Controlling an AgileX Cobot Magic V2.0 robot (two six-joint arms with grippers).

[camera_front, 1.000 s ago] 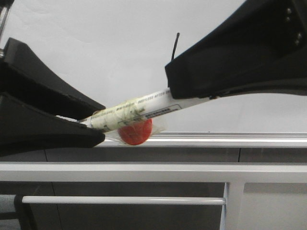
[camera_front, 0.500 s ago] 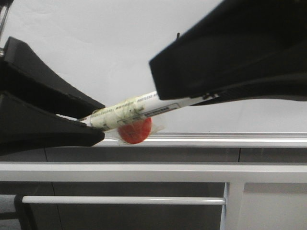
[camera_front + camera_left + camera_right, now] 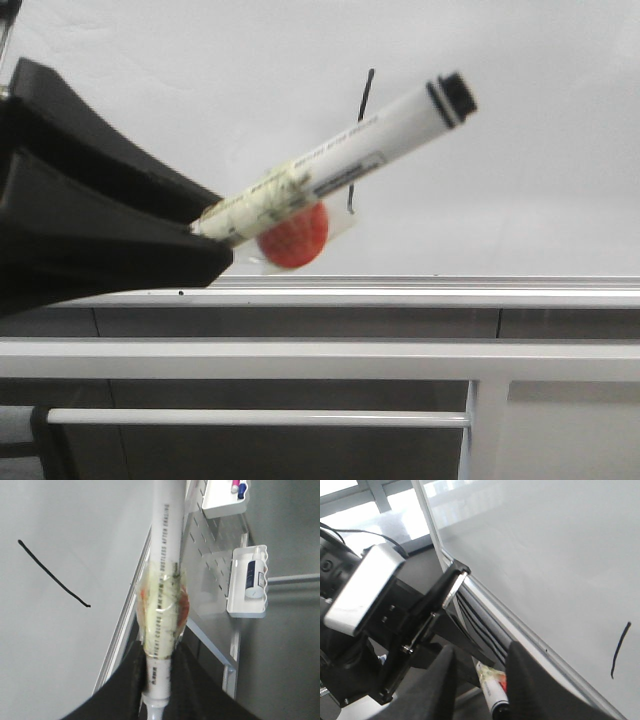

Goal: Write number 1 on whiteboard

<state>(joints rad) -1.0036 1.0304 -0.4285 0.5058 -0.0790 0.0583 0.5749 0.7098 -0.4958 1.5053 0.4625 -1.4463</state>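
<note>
Item: my left gripper [image 3: 205, 235], clamped on the marker pen [image 3: 345, 165] at its taped end; rear end pointing up and to the right. Item: the number 1 [image 3: 362, 135], a thin black stroke on the whiteboard [image 3: 200, 90], behind the pen's barrel. Item: my right gripper [image 3: 480, 680], fingers apart, holding nothing.

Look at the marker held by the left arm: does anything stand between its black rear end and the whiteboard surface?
Nothing visible does. The left gripper holds the marker near its writing end, black rear end up in open air before the whiteboard. Only the drawn number 1 shows behind it; the right gripper sits lower, off that path.
</note>
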